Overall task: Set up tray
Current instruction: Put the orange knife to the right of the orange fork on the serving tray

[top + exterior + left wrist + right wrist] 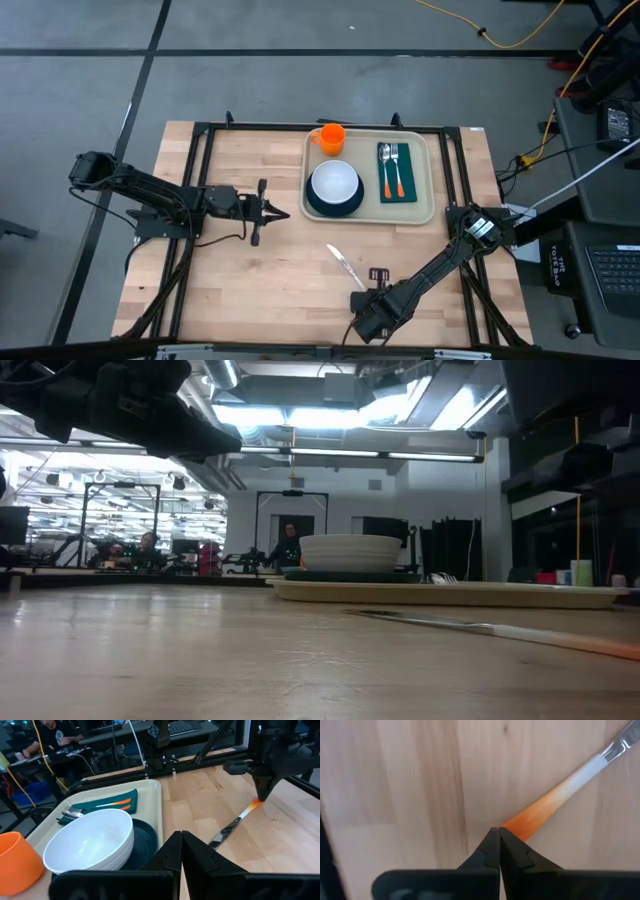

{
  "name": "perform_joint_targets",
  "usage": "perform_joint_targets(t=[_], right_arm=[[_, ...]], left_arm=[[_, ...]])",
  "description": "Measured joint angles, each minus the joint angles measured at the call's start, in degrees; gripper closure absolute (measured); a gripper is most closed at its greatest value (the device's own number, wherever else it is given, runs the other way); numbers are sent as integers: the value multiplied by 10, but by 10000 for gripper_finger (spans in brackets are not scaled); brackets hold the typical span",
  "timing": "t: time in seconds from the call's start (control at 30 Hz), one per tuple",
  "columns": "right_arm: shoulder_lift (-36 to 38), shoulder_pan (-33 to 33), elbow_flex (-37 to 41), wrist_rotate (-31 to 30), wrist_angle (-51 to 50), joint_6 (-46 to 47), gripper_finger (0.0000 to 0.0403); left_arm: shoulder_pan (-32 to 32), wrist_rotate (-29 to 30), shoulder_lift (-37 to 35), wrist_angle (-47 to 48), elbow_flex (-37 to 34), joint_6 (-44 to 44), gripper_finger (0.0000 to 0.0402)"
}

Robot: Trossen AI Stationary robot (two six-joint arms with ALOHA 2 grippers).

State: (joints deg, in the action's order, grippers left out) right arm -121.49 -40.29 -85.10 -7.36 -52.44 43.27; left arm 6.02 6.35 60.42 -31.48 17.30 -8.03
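The tray [428, 150], a beige plastic rectangle with rounded corners and a raised rim, is lying in the upper centre-right of the high view on the table [230, 280]. Inside it, a ribbed white round bowl [335, 182] is sitting on a dark teal round plate [316, 208] in the tray's left half. An orange plastic cup [332, 137] is standing at the tray's upper left corner. A dark green rectangular napkin [396, 198] is lying in the right half, carrying a metal fork [397, 168] and spoon [385, 168] with orange handles.

A knife [345, 267] with a slim metal blade and a white-to-orange handle is lying diagonally on bare wood below the tray, in the lower centre of the high view.

The left gripper [284, 212] is hovering at centre-left of the high view, left of the tray, with its fingers pressed together on nothing. The right gripper [363, 291] is sitting at lower centre, its fingers pressed together with the tips just at the knife's orange handle end; it is not pinching the knife.

The table is pale butcher-block wood with visible plank seams, framed by black metal rails. Beyond it, the low view is showing a bright workshop with ceiling strip lights, and a person [290, 543] is sitting in the background.
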Motion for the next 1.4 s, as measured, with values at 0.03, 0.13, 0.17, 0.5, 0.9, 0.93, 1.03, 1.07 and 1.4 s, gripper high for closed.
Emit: perform_joint_targets(t=[0.03, 0.13, 0.17, 0.5, 0.9, 0.93, 1.03, 1.07, 1.4], right_arm=[[0, 0, 0, 0, -7, -16, 403], [0, 0, 0, -12, -33, -45, 403], [2, 0, 0, -21, -45, -47, 403], [31, -13, -23, -78, -95, -27, 403], [102, -17, 45, -85, -13, 33, 403], [114, -17, 61, -85, 12, 40, 403], [154, -18, 109, -97, 84, 44, 403], [168, -19, 125, -105, 99, 44, 402], [211, -13, 209, -111, 118, 86, 388]], left_arm=[[0, 0, 0, 0, 0, 0, 399], [0, -17, 0, 0, 0, 14, 400], [0, -27, 0, 0, 0, 18, 400], [0, -59, 0, 1, 0, 28, 400], [49, -16, 29, -1, 0, 14, 400], [56, -7, 35, 0, 0, 17, 400], [74, 14, 56, 0, 0, 29, 399], [79, 21, 63, 0, 0, 32, 399], [108, 47, 180, 65, 113, -1, 400]])
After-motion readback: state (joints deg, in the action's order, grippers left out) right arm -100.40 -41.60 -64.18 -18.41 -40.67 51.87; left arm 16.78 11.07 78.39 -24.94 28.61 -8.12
